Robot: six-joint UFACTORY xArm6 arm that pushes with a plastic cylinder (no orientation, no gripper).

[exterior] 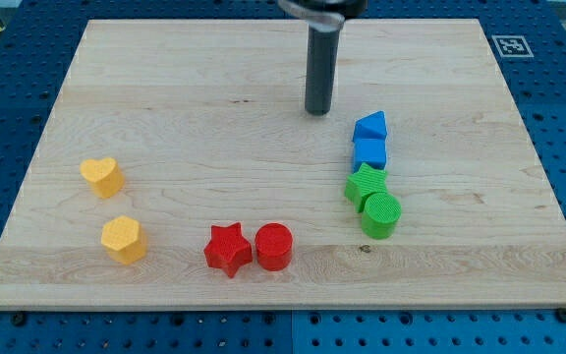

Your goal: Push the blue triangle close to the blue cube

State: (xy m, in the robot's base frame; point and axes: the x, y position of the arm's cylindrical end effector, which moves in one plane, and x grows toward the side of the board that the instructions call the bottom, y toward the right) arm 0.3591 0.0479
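The blue triangle (370,125) lies right of the board's centre, touching the blue cube (369,151) just below it. My tip (317,111) rests on the board a short way to the left of the blue triangle and slightly above it, with a small gap between them. The dark rod rises from the tip to the view's top edge.
A green star (365,184) touches the blue cube from below, and a green cylinder (381,213) touches the star. A red star (228,249) and red cylinder (273,246) sit near the bottom. A yellow heart (101,176) and yellow hexagon (123,238) lie at the left.
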